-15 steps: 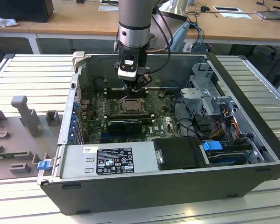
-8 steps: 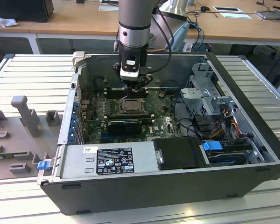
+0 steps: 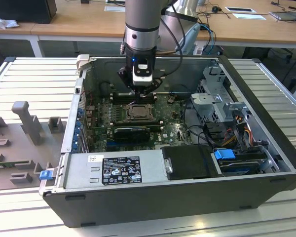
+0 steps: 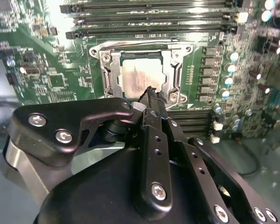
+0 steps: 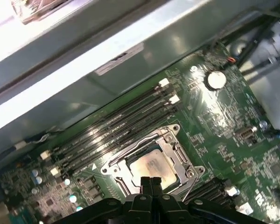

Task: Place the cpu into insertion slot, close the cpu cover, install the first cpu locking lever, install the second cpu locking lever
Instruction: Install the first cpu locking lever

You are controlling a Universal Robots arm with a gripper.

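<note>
While the open computer case (image 3: pixel 266 148) lay on its side on a slatted metal table (image 3: pixel 34 79), its green motherboard (image 3: pixel 173 129) was exposed to the arm (image 3: pixel 140 22) reaching down from above. A silver power supply (image 3: pixel 113 170) was seen along the near wall of the case, and a drive cage (image 3: pixel 222 106) with a blue latch stood toward the exterior view's right. Long black memory slots (image 4: pixel 149 21) were seen running beside the insertion slot (image 4: pixel 109 63) in both wrist views. The cpu cover (image 5: pixel 179 151), a silvery frame with a cut-out centre, was seen lying flat over the socket. Through that cut-out the cpu (image 4: pixel 140 77) was visible, seated flat within the socket and pale silvery-beige in colour. The gripper (image 4: pixel 150 92) was held just above the socket, its black fingers (image 5: pixel 150 183) pressed together with nothing between them. In the second wrist view the fingertips overlapped the edge of the chip; whether contact was made could not be told.
</note>
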